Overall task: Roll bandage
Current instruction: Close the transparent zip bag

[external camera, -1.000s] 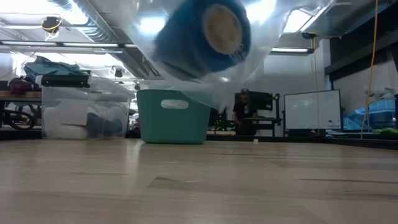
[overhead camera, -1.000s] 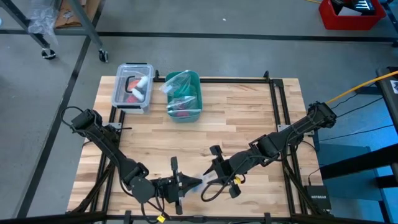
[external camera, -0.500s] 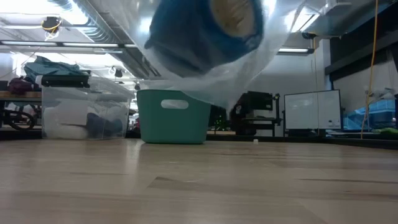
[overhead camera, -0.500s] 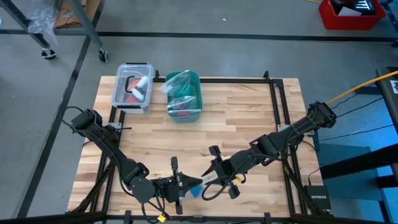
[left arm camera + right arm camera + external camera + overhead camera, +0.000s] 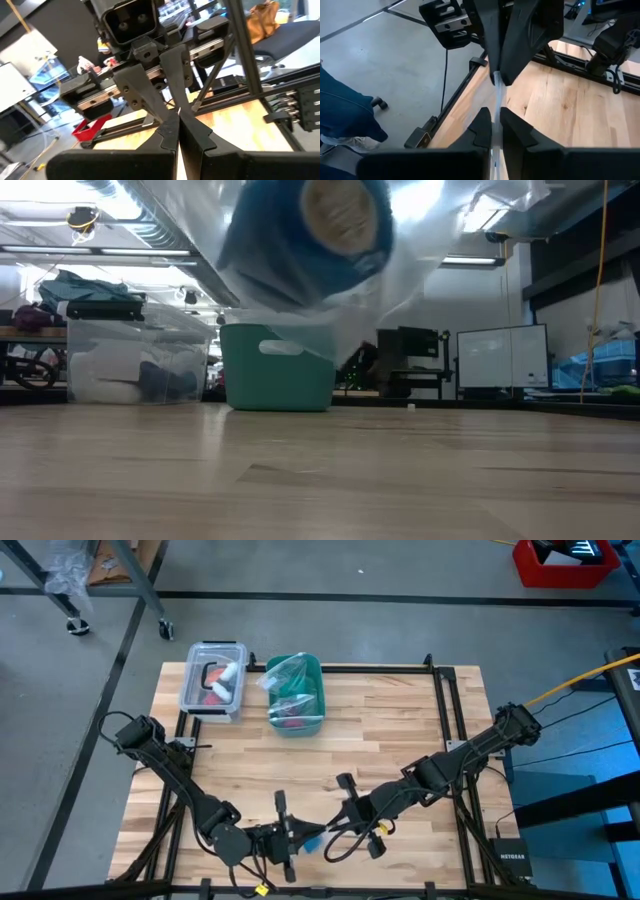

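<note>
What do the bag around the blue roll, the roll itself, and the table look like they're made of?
Bag: thin clear plastic film, glossy, creased, background showing through.
Roll: matte blue wrap, probably soft fabric, around a tan core, likely cardboard.
Table: pale wood planks with visible grain and joints, smooth, slightly sheened.

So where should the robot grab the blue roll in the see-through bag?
Probably by its curved blue sides, coming up from underneath. The roll sags low in the bag with its flat end facing the low camera, and the left end effector and right end effector pinch the bag higher up.
</note>
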Available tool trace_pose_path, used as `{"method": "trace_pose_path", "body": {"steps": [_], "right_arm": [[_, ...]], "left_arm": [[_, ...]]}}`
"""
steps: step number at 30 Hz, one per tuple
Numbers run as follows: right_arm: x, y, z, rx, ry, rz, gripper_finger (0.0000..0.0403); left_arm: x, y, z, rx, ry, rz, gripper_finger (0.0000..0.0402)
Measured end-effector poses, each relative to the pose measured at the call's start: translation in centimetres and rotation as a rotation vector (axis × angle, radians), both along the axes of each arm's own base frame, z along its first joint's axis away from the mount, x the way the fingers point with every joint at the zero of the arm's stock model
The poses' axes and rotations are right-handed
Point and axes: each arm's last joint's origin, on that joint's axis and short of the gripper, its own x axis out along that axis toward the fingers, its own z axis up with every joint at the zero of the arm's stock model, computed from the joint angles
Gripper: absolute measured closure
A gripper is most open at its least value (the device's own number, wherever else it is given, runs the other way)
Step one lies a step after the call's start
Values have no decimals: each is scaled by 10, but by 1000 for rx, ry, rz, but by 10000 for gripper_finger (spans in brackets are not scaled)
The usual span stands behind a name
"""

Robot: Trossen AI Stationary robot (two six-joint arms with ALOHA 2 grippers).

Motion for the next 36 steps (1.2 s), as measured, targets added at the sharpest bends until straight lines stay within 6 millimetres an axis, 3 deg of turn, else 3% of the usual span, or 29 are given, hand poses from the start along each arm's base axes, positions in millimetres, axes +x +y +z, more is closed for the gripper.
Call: {"method": "trace_pose_path", "body": {"steps": [7, 15, 22, 26, 36], "right_arm": [[-2, -1, -5, 11, 64, -21, 340], [-5, -2, -9, -11, 111, -25, 397], [-4, -2, -8, -6, 99, -23, 380], [-4, -2, -8, -10, 92, -33, 398], [-3, -2, -5, -2, 65, -46, 397]], "left_arm": [[-1, 1, 2, 12, -10, 37, 401], [-3, 0, 7, 44, -25, 33, 401], [-3, 0, 7, 34, -26, 32, 401], [-3, 0, 7, 4, -32, 32, 399], [-3, 0, 6, -102, -56, 31, 315]]}}
